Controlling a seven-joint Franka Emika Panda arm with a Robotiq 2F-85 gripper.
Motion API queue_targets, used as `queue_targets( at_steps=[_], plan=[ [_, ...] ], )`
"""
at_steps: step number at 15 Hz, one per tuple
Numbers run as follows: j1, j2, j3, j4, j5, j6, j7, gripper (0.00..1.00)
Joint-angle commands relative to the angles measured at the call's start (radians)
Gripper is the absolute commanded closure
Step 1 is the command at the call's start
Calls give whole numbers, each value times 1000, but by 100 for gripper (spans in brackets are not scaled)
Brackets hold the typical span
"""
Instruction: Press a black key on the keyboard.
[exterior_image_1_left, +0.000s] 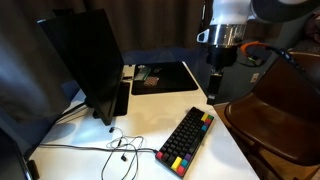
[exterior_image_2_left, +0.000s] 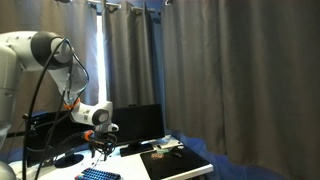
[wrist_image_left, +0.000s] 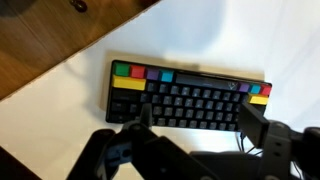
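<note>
In the wrist view the gripper (wrist_image_left: 195, 120) fills the bottom of the frame. Its two dark fingers (wrist_image_left: 132, 128) stand apart, and nothing is held between them. Beyond and between them, in the middle of the frame, the keyboard (wrist_image_left: 188, 98) lies flat on the white table (wrist_image_left: 250, 40). It has black keys, with coloured keys along its upper edge and at both ends. A strip of brown wood (wrist_image_left: 45, 45) crosses the upper left corner.

In an exterior view the gripper (exterior_image_1_left: 217, 82) hangs in the upper right, clear above the far end of the keyboard (exterior_image_1_left: 186, 140), which runs diagonally at lower centre. A thin cable (exterior_image_1_left: 118, 148) trails to its left. Further back are a black desk mat (exterior_image_1_left: 160, 76) and a dark monitor (exterior_image_1_left: 85, 60) at upper left. Grey curtains (exterior_image_2_left: 230, 70) fill the background of an exterior view.
</note>
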Motion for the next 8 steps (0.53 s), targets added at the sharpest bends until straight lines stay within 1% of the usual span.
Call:
queue_targets(
  at_steps=[1, 3, 5, 8],
  plan=[
    [10, 163, -5, 114, -30, 50, 59, 44],
    [20, 224, -12, 161, -46, 60, 86, 58],
    [31, 276, -22, 206, -62, 62, 114, 70],
    [38, 334, -29, 262, -70, 60, 120, 93]
  ],
)
